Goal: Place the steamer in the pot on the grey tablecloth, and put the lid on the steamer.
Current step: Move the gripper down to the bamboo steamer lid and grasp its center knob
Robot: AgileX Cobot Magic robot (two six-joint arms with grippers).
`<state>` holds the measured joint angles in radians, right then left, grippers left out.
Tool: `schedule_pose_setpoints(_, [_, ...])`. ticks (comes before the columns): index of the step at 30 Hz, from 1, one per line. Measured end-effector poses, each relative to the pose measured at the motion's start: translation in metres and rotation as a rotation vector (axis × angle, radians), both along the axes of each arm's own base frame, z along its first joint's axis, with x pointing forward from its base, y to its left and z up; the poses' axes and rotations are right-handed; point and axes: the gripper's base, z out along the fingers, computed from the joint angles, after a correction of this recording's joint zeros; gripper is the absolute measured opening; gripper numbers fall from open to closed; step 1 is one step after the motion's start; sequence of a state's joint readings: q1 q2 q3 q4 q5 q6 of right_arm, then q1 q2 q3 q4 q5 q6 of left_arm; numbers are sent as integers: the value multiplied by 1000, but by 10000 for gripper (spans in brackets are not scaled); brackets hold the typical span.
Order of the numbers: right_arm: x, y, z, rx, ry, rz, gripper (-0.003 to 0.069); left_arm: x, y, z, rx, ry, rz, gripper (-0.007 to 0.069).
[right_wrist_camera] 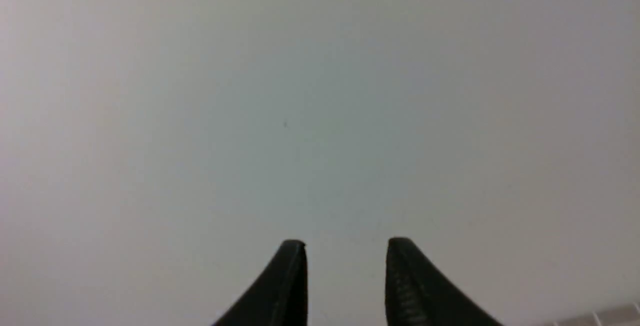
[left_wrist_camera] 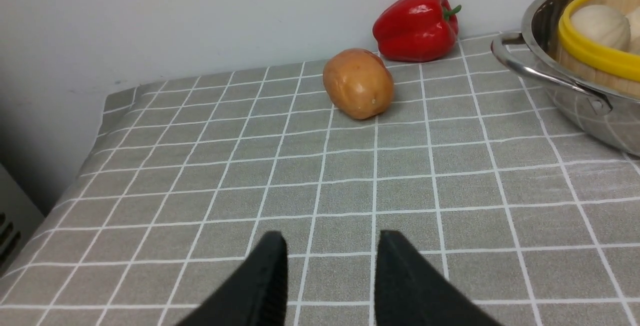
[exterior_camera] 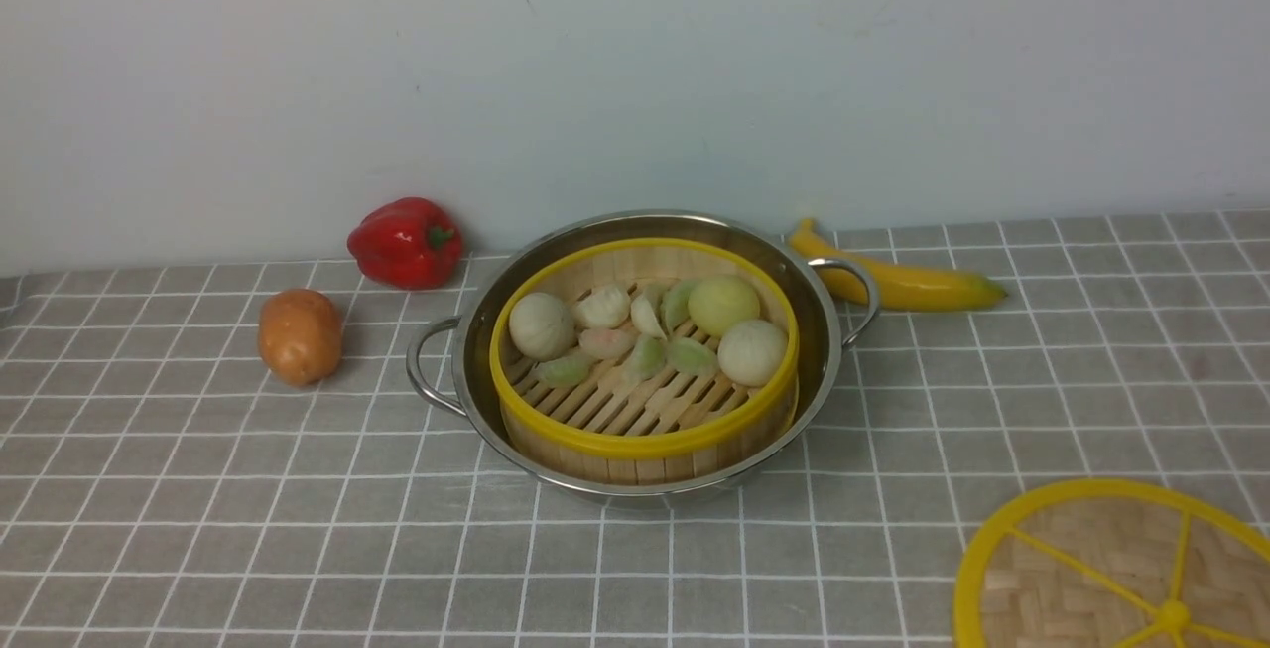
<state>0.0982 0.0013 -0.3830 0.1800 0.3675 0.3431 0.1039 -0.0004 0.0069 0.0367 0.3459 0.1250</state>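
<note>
Sitting inside the pot point(exterior_camera: 466, 360) at the middle of the grey tablecloth point(exterior_camera: 248, 529), the steamer point(exterior_camera: 645, 445) is uncovered. The lid point(exterior_camera: 1081, 569) lies flat at five o'clock from it, on the right arm's side; neither arm shows here. In the left wrist view, the left hand point(left_wrist_camera: 332, 238) hangs parted and empty, well apart from the pot. In the right wrist view, the right hand point(right_wrist_camera: 345, 243) gapes empty toward the wall, lid unseen; it is probably the nearer one.
</note>
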Motion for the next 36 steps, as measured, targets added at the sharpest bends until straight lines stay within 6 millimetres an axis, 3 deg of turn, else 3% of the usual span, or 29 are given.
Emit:
schedule_pose_setpoints(2, [-2, 1, 0, -83, 75, 5, 242, 0, 0, 0, 0, 0, 0, 242])
schedule_pose_setpoints(4, [-1, 5, -1, -343, 339, 59, 242, 0, 0, 0, 0, 0, 0, 242])
schedule_pose_setpoints(5, [-1, 5, 1, -353, 331, 58, 242, 0, 0, 0, 0, 0, 0, 242])
schedule_pose_setpoints(6, [5, 7, 1, -447, 480, 107, 242, 0, 0, 0, 0, 0, 0, 242])
schedule_pose_setpoints(7, [7, 8, -1, -468, 522, 121, 242, 0, 0, 0, 0, 0, 0, 242])
schedule_pose_setpoints(10, [33, 12, -3, -582, 779, 225, 242, 0, 0, 0, 0, 0, 0, 242])
schedule_pose_setpoints(11, [35, 12, -4, -587, 794, 231, 242, 0, 0, 0, 0, 0, 0, 242])
schedule_pose_setpoints(12, [56, 15, -8, -616, 893, 277, 242, 0, 0, 0, 0, 0, 0, 242])
schedule_pose_setpoints(13, [59, 15, -9, -619, 905, 282, 242, 0, 0, 0, 0, 0, 0, 242])
schedule_pose_setpoints(14, [79, 17, -16, -626, 981, 317, 242, 0, 0, 0, 1, 0, 0, 242])
schedule_pose_setpoints(19, [137, 24, -49, -607, 1162, 367, 242, 0, 0, 0, 3, 0, -1, 242])
schedule_pose_setpoints(23, [169, 24, -82, -618, 1296, 385, 242, 0, 0, 0, 3, 0, -1, 242])
schedule_pose_setpoints(27, [190, 25, -102, -627, 1384, 400, 242, 0, 0, 0, 7, 1, -2, 242])
schedule_pose_setpoints(36, [218, 28, -111, -627, 1402, 400, 269, 0, 0, 0, 8, 1, -2, 242])
